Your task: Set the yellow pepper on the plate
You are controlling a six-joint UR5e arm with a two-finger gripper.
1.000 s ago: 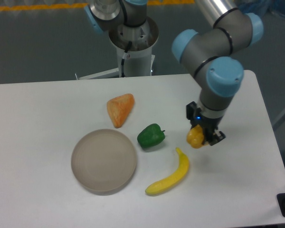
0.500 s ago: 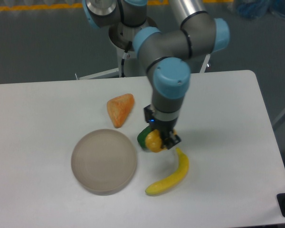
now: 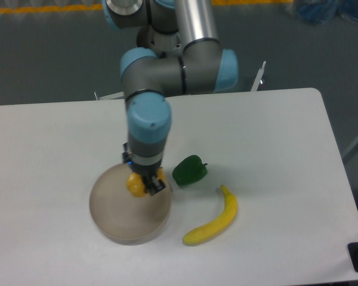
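The yellow pepper (image 3: 135, 183) is small and yellow-orange. My gripper (image 3: 141, 183) is shut on it and holds it over the right part of the plate (image 3: 110, 217), near the rim. The plate is a round beige-grey dish at the front left of the table. The pepper does not touch the plate but hangs well above it.
A green pepper (image 3: 190, 170) lies just right of the plate. A yellow banana (image 3: 215, 219) lies in front of it. The arm hides the orange wedge behind the plate. The robot base (image 3: 161, 36) stands at the table's far edge.
My gripper has carried the yellow pepper leftward from the right side of the table, past the green pepper, to over the plate.
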